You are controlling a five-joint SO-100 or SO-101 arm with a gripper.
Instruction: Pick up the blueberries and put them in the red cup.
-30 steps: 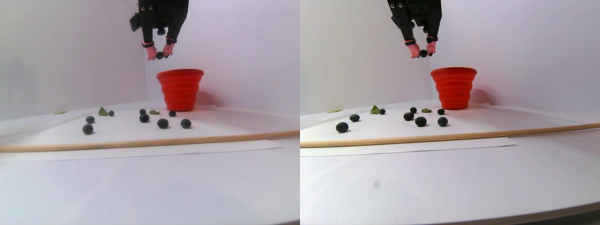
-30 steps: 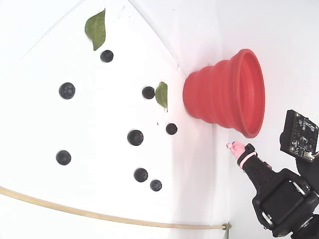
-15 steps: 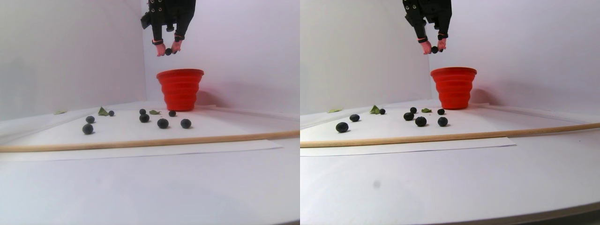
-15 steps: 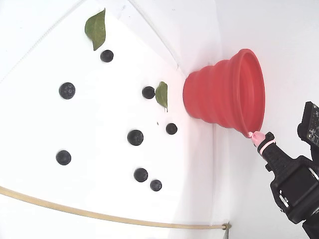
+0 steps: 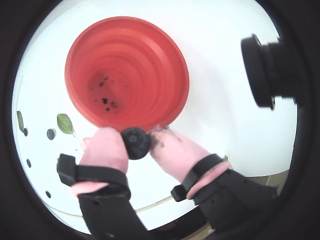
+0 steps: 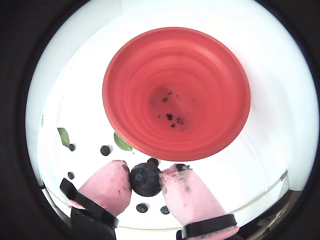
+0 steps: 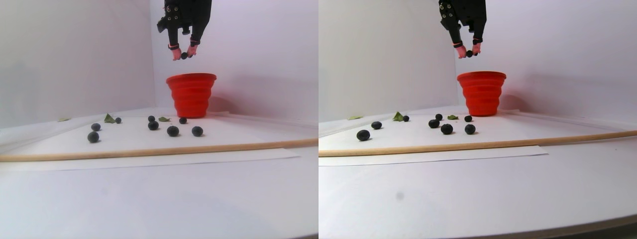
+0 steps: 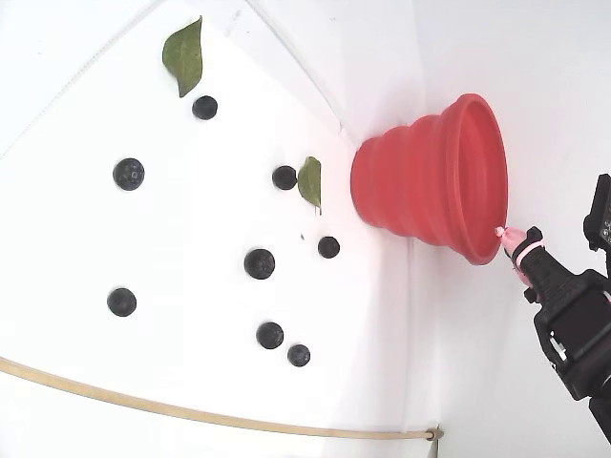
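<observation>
The red cup point(image 7: 191, 94) stands upright at the back of the white sheet, against the wall; it also shows as the cup point(image 8: 420, 186) in the fixed view. My gripper point(image 7: 183, 55) hangs above the cup's left rim, shut on one dark blueberry point(image 6: 146, 179) held between pink fingertips point(image 6: 107, 187). In both wrist views I look down into the cup point(image 5: 170, 65), where only dark specks lie at the bottom, and the held blueberry point(image 5: 135, 140) sits at the near rim. Several loose blueberries point(image 8: 259, 263) lie scattered on the sheet in front of the cup.
Two green leaves point(image 8: 184, 55) point(image 8: 309, 181) lie among the berries. A long wooden stick point(image 7: 149, 151) runs across the sheet's front edge. White walls rise close behind and left of the cup. A black camera body point(image 5: 270, 70) juts beside the gripper.
The gripper, still holding the blueberry, has moved right in the stereo view, from left of the cup to above its rim. The loose berries have not moved.
</observation>
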